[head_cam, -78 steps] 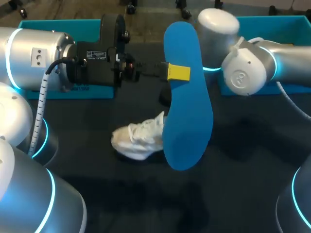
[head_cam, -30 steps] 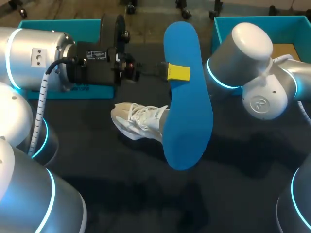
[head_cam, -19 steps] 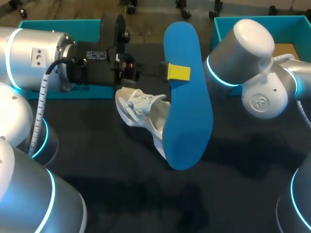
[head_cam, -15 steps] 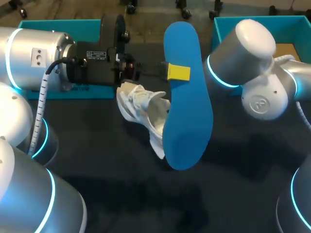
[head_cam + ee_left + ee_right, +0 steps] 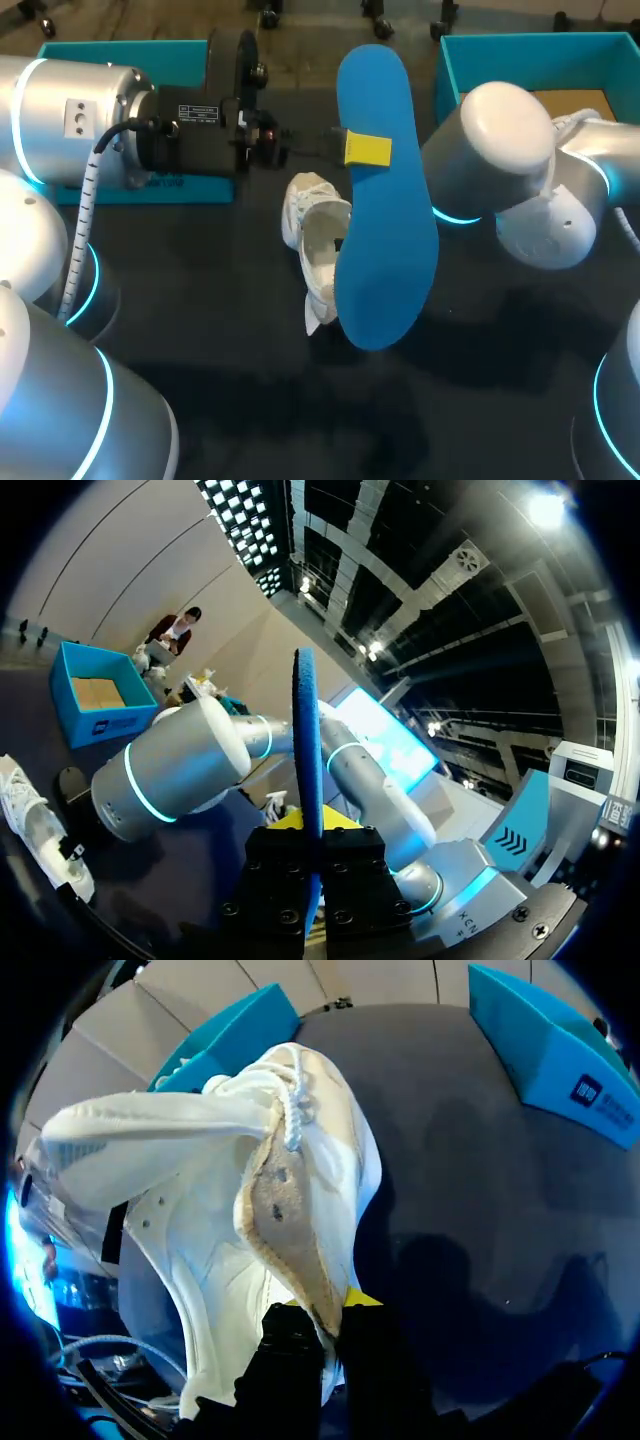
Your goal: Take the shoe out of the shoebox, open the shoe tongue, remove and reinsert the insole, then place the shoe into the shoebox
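1. The shoe [image 5: 315, 245] has swung round! Seconds ago it lay slumped on the bench [image 5: 250, 400] further left; now it hangs lengthways, mouth gaping, just left of the insole [image 5: 385, 200]
2. The right tool [image 5: 322, 1332] is clamped on the shoe's collar edge and carries it
3. The left tool [image 5: 366, 150] pinches the insole nearer one end, upright, and it hasn't budged
4. My read: the mouth is being lined up for reinsertion
5. The shoe is white and floppy, with loose laces and a tan lining
6. The insole is a thin, flat, matte blue slab with rounded ends
7. The shoebox [image 5: 530, 60] waits far right, with teal card walls and a tan floor
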Robot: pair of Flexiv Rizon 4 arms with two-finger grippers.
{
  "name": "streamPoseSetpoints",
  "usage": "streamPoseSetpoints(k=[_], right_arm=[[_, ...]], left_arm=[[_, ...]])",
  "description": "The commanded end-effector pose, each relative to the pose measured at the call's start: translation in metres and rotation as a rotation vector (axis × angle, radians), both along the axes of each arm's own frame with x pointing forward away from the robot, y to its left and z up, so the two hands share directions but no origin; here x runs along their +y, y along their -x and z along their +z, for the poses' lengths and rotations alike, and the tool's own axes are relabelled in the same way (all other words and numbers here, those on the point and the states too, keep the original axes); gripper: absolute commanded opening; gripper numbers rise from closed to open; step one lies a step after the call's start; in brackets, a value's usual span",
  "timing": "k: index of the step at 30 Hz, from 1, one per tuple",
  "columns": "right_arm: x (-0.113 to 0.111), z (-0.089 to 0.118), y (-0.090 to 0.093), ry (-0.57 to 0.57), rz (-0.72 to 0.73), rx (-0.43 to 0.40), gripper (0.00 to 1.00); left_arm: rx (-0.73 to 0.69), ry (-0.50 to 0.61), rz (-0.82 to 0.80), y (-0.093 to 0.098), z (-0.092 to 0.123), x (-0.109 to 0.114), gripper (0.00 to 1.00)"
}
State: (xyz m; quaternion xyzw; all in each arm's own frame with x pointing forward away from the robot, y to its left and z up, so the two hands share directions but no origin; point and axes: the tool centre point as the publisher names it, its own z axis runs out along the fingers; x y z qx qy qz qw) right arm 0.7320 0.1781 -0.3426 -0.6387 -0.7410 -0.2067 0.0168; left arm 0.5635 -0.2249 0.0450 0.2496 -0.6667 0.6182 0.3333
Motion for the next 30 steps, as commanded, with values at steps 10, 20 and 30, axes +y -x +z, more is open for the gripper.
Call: streamPoseSetpoints(k=[10, 20, 30], right_arm=[[-0.001, 0.004, 0.003, -0.008, 0.001, -0.003, 0.00], [-0.014, -0.002, 0.001, 0.042, -0.178, 0.136, 0.00], [-0.027, -0.022, 0.004, 0.100, -0.171, 0.165, 0.00]], left_arm=[[0.001, 0.004, 0.005, 0.003, -0.001, -0.001, 0.00], [0.001, 0.004, 0.005, 0.003, -0.001, -0.001, 0.00], [0.001, 0.004, 0.005, 0.003, -0.001, -0.001, 0.00]])
